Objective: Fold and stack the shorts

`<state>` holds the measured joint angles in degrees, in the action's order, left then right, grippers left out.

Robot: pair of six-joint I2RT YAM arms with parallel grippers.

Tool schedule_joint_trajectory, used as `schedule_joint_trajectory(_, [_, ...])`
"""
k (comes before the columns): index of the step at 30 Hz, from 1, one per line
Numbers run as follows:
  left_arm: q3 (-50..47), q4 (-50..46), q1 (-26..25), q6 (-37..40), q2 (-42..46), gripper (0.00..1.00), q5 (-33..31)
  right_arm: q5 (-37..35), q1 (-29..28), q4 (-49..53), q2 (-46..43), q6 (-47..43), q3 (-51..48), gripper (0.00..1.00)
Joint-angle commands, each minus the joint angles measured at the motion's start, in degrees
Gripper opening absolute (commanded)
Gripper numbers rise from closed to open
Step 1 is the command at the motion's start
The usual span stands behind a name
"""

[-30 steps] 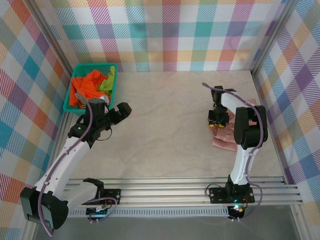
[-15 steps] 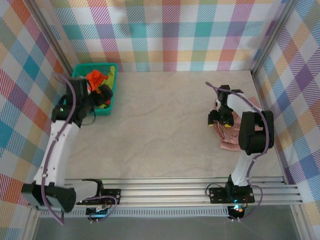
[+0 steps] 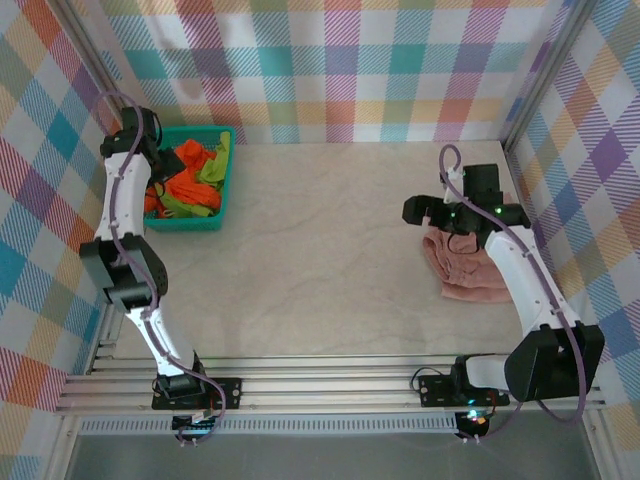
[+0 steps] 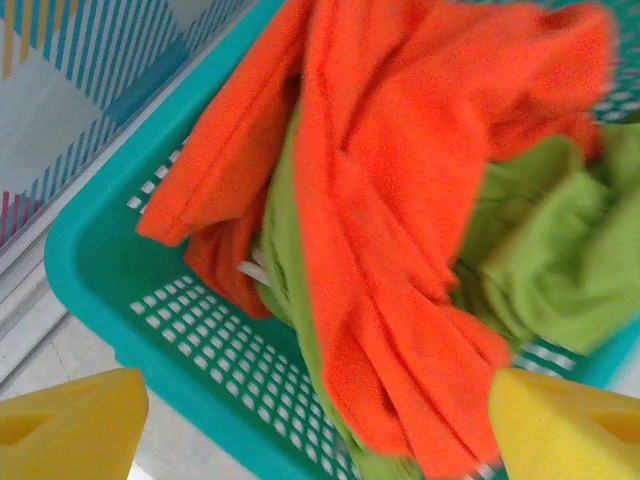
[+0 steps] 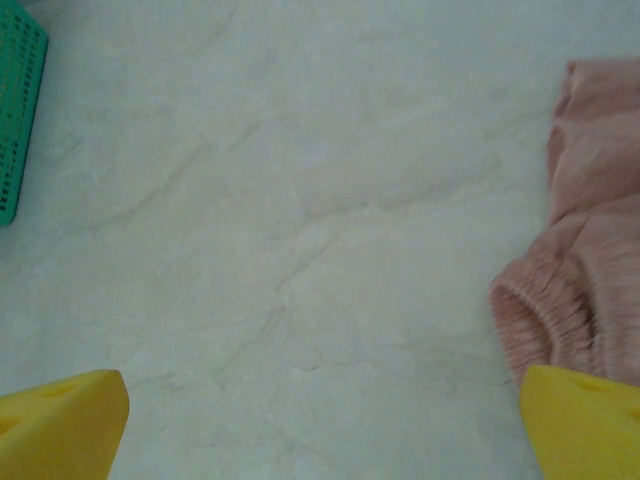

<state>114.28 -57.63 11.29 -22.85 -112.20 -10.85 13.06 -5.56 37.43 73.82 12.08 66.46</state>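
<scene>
Right pincer (image 3: 413, 210): released. It had been down on the pink shorts (image 3: 465, 265) a second earlier; it had since let go, spread its jaws wide and drawn off them.
Pink shorts: lay bunched on the surface (image 3: 320, 250), just beside the right pincer (image 5: 320, 420) on its right-finger side, with the gathered waist nearest it. Nothing sat between the jaws but bare surface (image 5: 300, 200).
Left pincer (image 3: 158, 190): released, yellow pads standing wide. It had swung away from the open surface and reached over the teal basket (image 3: 228, 135).
Orange shorts (image 4: 400, 200): lay directly ahead of the left pincer (image 4: 320, 410), heaped in the basket (image 4: 120, 300), with a fold running down between the pads. No grip showed yet.
Green shorts (image 4: 560, 250): tangled under and beside the orange pair, toward the left pincer's right pad.
Meaning for the task: the pink pair looked set down as the base of the stack, though how neatly it was folded could not be told. The orange pair seemed next.
Risk: the two pairs lay entwined, so one pinch might have lifted both.
</scene>
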Motion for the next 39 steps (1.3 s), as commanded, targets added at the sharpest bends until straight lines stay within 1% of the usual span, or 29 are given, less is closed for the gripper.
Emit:
schedule_joint_trajectory(1, [6.9,-5.1,1.4,0.0,-4.5,0.85,-1.3,4.8,0.0,-3.9,-2.4,3.0,-3.4,1.00])
schedule_joint_trajectory(3, [10.4,-6.5,1.3,0.0,-7.4,0.83,-2.4,5.9,0.0,-5.0,-3.2,3.7,-5.1,1.00])
schedule_joint_trajectory(7, [14.8,-7.6,1.3,-0.1,-11.6,0.75,-6.4,6.9,-0.1,-6.0,-3.5,4.1,-7.1,1.00])
schedule_joint_trajectory(10, [17.8,-8.7,1.3,0.0,-14.6,0.71,-8.0,7.3,-0.1,-6.4,-3.0,3.8,-7.7,1.00])
schedule_joint_trajectory(12, [19.3,-9.2,1.3,0.1,-16.2,0.67,-8.0,7.3,0.0,-6.6,-2.6,3.5,-8.0,1.00])
schedule_joint_trajectory(18, [19.9,-9.5,1.3,-0.3,-19.3,0.64,-6.2,7.8,-0.1,-6.0,-1.2,2.6,-7.4,1.00])
schedule_joint_trajectory(20, [19.9,-9.5,1.3,-0.4,-20.1,0.61,-6.0,7.8,-0.1,-6.2,-1.1,2.6,-7.4,1.00])
schedule_joint_trajectory(24, [20.0,-8.6,1.3,-0.5,-20.9,0.50,-5.8,7.5,-0.1,-6.3,-1.2,2.9,-7.3,1.00])
schedule_joint_trajectory(25, [20.1,-8.3,1.3,-0.4,-20.9,0.45,-5.8,7.5,-0.1,-6.2,-1.3,2.9,-7.3,1.00])
schedule_joint_trajectory(27, [20.5,-8.1,1.3,-0.3,-20.6,0.39,-6.0,7.3,0.0,-6.0,-1.4,2.9,-7.3,1.00])
schedule_joint_trajectory(35, [22.0,-6.0,1.3,1.2,-16.6,0.17,-6.0,7.4,0.0,-5.8,-1.5,3.3,-7.6,1.00])
schedule_joint_trajectory(37, [22.5,-5.8,1.3,1.5,-15.5,0.07,-5.6,7.5,0.0,-5.8,-1.5,3.4,-7.7,1.00])
schedule_joint_trajectory(39, [23.0,-5.5,1.3,1.6,-14.2,0.05,-4.9,7.5,0.0,-6.0,-1.4,3.6,-7.8,1.00])
